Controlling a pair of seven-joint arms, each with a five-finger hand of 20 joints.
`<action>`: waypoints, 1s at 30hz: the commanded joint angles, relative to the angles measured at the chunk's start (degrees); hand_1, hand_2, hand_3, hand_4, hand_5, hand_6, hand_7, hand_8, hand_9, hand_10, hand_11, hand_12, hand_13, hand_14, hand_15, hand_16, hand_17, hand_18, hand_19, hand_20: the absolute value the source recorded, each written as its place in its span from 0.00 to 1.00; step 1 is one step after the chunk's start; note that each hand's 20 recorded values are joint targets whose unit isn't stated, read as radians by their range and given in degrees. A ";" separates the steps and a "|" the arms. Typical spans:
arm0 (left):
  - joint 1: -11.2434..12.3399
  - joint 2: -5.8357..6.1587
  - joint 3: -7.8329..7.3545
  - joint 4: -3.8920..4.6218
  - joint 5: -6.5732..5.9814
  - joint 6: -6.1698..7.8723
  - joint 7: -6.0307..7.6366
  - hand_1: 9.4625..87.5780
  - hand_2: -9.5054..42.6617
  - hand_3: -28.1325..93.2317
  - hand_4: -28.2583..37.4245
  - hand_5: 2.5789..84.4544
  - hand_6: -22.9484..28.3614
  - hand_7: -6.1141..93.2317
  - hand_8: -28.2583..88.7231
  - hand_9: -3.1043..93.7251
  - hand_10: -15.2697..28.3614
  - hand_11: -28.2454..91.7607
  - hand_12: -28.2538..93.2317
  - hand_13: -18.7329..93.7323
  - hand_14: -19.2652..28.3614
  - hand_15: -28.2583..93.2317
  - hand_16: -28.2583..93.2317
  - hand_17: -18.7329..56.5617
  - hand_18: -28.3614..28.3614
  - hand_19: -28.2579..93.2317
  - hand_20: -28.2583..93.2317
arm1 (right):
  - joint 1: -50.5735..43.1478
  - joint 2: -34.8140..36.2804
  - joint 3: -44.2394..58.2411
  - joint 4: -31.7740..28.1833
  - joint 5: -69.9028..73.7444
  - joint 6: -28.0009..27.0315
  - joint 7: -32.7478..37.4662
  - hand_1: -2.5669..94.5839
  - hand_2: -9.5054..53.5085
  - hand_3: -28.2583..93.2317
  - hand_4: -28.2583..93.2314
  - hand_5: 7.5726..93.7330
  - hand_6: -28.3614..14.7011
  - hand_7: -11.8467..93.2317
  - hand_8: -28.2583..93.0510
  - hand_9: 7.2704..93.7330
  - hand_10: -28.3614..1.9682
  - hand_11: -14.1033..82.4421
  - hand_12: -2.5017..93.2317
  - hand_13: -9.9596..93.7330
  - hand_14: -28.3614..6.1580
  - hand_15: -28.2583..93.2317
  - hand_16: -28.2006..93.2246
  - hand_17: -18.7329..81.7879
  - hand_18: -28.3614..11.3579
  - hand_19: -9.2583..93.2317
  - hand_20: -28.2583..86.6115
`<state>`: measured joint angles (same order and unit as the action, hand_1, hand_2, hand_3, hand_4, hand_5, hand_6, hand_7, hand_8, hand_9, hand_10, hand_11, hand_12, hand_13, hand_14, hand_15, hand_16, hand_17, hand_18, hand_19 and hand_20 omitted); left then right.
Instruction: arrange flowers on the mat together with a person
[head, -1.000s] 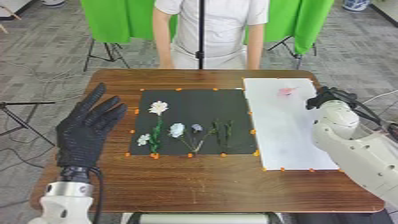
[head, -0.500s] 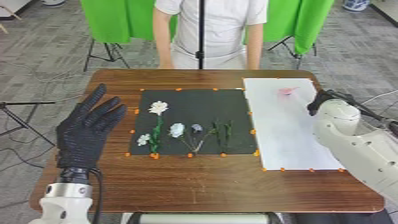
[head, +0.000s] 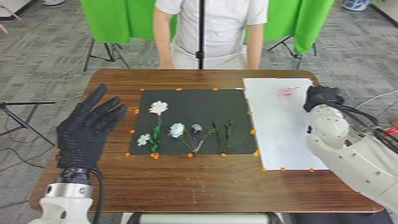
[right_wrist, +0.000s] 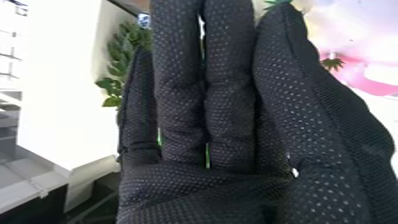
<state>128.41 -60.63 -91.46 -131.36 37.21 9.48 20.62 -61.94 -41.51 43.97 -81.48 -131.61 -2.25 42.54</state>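
Desk (head: 213, 190) of brown wood fills the near part of the scene, and the left hand (head: 89, 122) is over its left side, fingers straight and spread, with nothing in its hold. Beyond, on the black mat (head: 195, 102), a small white flower (head: 143, 139) lies near the left edge, with green stems (head: 227, 131) towards the right. Between them are a pale blue flower (head: 177, 130) and a darker bluish bloom (head: 196, 128); a taller white flower (head: 158, 107) reaches farther up the left side. To the right is the white sheet (head: 280, 130), and at its far right side the right hand (head: 322, 95). Its fingers are nearly straight and close together, closed around a flower's stem; leaves (right_wrist: 129, 47) and pink petals (right_wrist: 355, 75) show beyond the glove. A pink flower (head: 286, 91) lies at the far end of the sheet, left of that hand.

The step seems to be fetching the next flower. The right hand has closed on a stem and likely needs to carry it left to the mat.

Compared with the earlier frame, the right forearm has swung leftward and the glove has turned; the laid flowers are unchanged.
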 joint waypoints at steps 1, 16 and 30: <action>2.06 0.12 -0.86 -0.75 -0.44 0.41 0.71 0.16 0.35 0.88 0.03 0.40 0.62 0.17 0.16 0.39 0.84 0.44 0.31 0.40 1.00 0.65 0.14 0.16 0.94 0.76 0.23 | -4.84 -2.47 6.74 -6.17 -5.59 8.20 -2.44 0.61 0.00 0.75 0.00 0.93 0.79 0.23 0.23 1.00 0.77 0.24 0.30 0.86 0.71 0.48 0.47 0.40 0.38 0.80 0.31; 0.84 0.53 -0.78 -0.51 -0.64 0.73 0.90 0.16 0.35 0.88 0.03 0.40 0.63 0.17 0.16 0.39 0.85 0.44 0.31 0.40 1.00 0.65 0.14 0.16 0.94 0.76 0.23 | -5.90 -17.11 2.77 -15.12 -9.55 3.70 -20.60 0.57 0.00 0.80 0.00 0.93 0.77 0.22 0.23 0.99 0.72 0.24 0.30 0.82 0.67 0.49 0.45 0.37 0.34 0.77 0.30; 1.27 0.37 0.09 -0.46 -2.54 0.98 1.34 0.16 0.35 0.88 0.03 0.41 0.63 0.18 0.16 0.40 0.85 0.45 0.31 0.40 1.00 0.65 0.14 0.16 0.94 0.76 0.23 | -8.34 -15.21 2.74 -15.26 -10.87 2.56 -20.60 0.56 0.00 0.80 0.00 0.91 0.80 0.22 0.21 0.92 0.68 0.24 0.27 0.78 0.63 0.49 0.42 0.35 0.34 0.70 0.31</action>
<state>129.44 -59.83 -92.37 -132.12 36.59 10.48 21.87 -69.53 -58.75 46.18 -96.56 -140.33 0.45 21.72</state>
